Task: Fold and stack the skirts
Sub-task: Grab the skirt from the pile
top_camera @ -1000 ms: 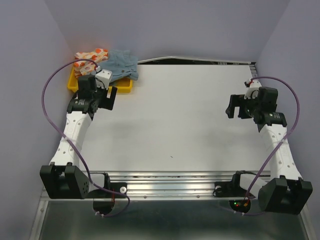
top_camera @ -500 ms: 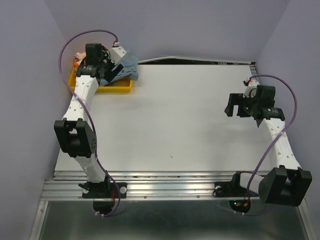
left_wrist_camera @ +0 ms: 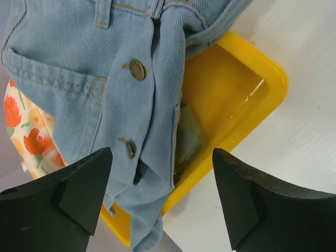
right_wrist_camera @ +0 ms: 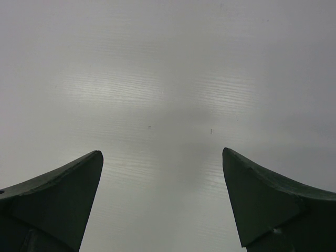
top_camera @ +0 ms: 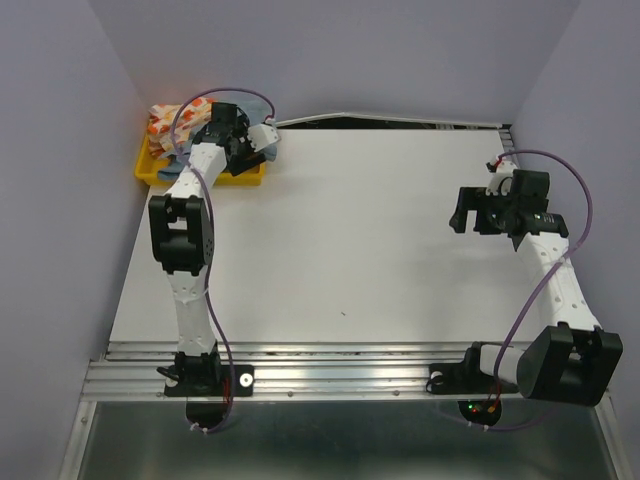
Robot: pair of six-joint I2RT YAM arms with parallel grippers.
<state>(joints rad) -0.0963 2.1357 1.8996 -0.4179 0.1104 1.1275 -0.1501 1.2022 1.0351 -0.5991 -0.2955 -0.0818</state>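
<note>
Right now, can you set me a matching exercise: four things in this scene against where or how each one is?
1 denim skirt
2 orange-print skirt
3 yellow bin
4 right gripper

A open above the table
B at the far left corner, holding cloth
C hanging over the bin's rim
D partly under the denim

Pairs: 1-C, 2-D, 3-B, 4-A

Light-blue skirt (left_wrist_camera: 68,47); yellow bin (left_wrist_camera: 233,100) (orange-flowered skirt (left_wrist_camera: 23,131)).
</note>
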